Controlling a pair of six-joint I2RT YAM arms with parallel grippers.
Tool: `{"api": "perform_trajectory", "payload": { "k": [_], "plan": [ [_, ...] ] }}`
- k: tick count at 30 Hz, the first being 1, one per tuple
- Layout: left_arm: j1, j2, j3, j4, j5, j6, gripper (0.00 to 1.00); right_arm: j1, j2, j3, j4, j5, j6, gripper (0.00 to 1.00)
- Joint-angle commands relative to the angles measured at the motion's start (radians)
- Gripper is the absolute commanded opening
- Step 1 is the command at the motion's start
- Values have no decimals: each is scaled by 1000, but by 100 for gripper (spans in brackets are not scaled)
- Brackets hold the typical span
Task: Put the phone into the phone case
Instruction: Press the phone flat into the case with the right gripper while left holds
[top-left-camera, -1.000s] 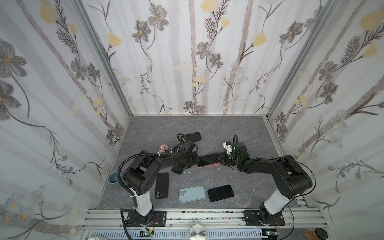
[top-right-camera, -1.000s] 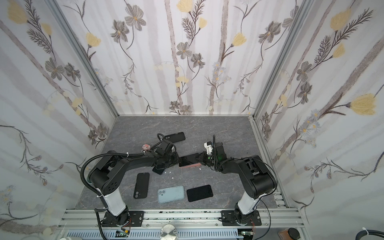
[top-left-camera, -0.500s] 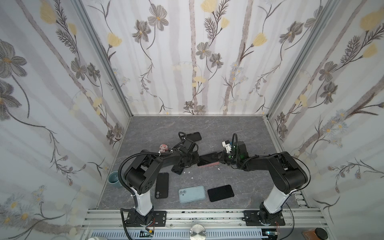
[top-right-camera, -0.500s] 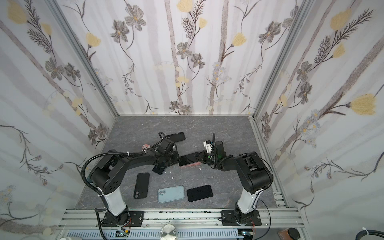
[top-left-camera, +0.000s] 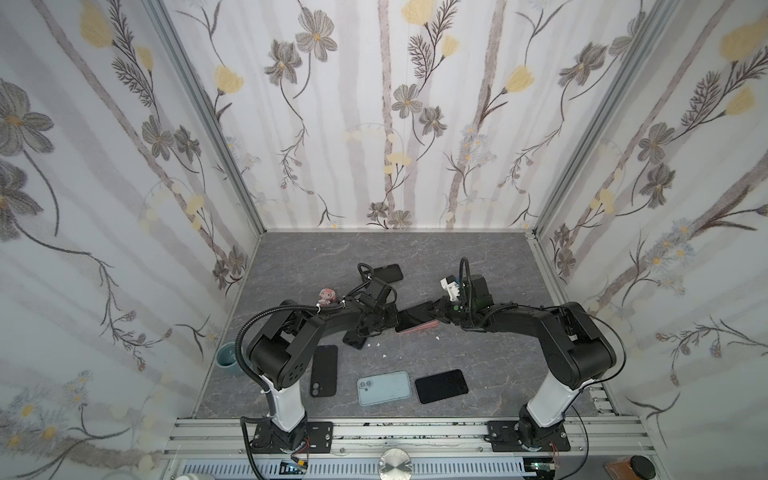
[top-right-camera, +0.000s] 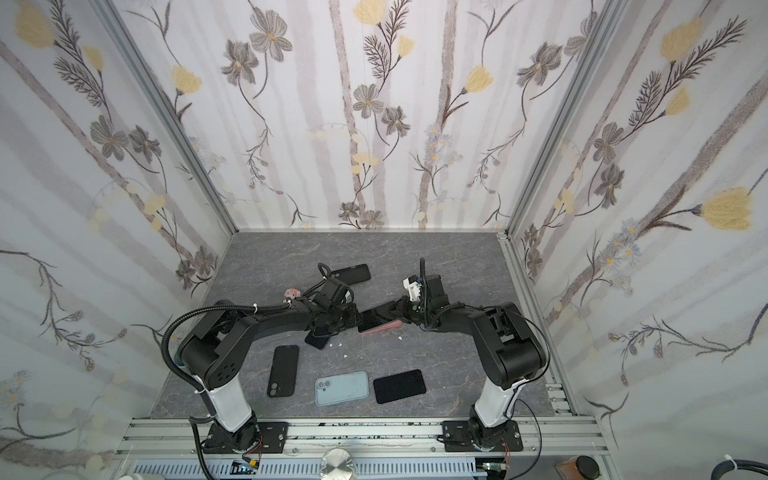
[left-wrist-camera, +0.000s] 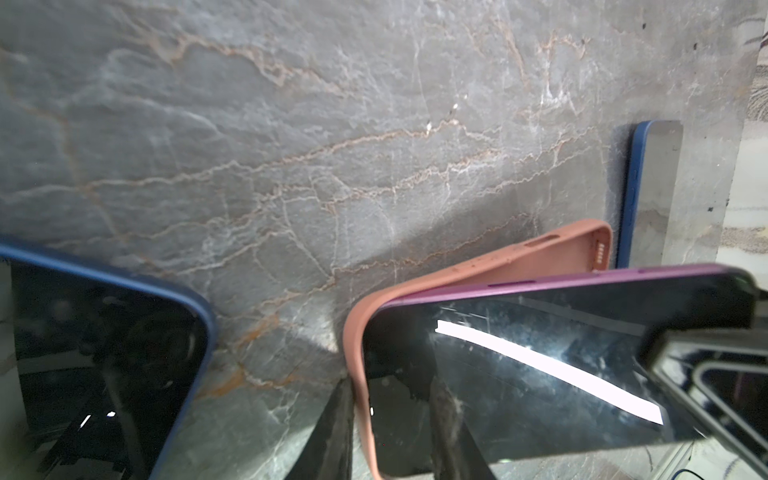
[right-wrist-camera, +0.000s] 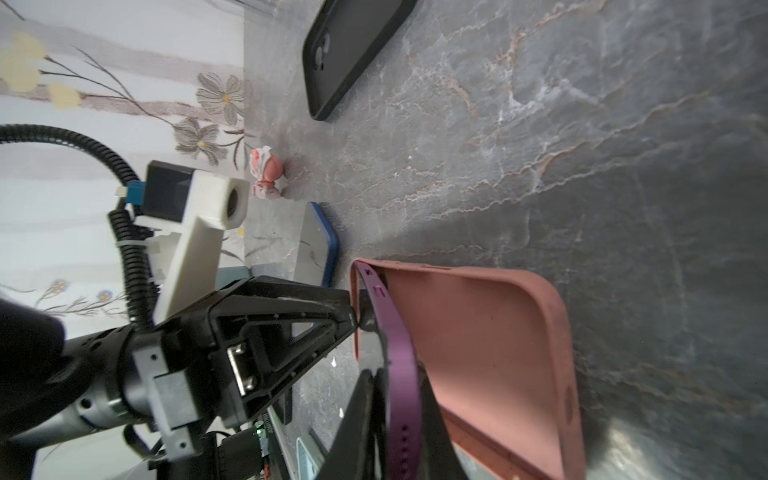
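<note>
Looking at the middle of the desk (left-wrist-camera: 291, 124), both arms are on the same job. The purple phone (left-wrist-camera: 540, 374) sits tilted. The end nearest the left tool (top-left-camera: 390, 323) is tucked inside the salmon phone case (left-wrist-camera: 478, 266), while the end at the right tool (top-left-camera: 437, 311) rides up clear of the case's rim. The right tool is pinching that raised end, one finger on each face of the phone. The left tool looks clamped on the case's near end, with one finger outside the rim and the other over the screen, only slightly apart. The case rests on the desk between the two tools. A blue-edged phone (left-wrist-camera: 104, 353) lies just beside the left tool, and a little pink figurine (right-wrist-camera: 266, 170) stands near the left arm.
</note>
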Motion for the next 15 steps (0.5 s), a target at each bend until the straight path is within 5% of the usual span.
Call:
{"api": "perform_trajectory", "payload": {
  "k": [1, 15],
  "plan": [
    [-15, 3, -21, -44, 47, 20, 29, 23, -5, 3, -225, 128, -67, 19],
    [-6, -54, -23, -72, 43, 47, 29, 35, -134, 26, -344, 249, -78, 65]
  ]
}}
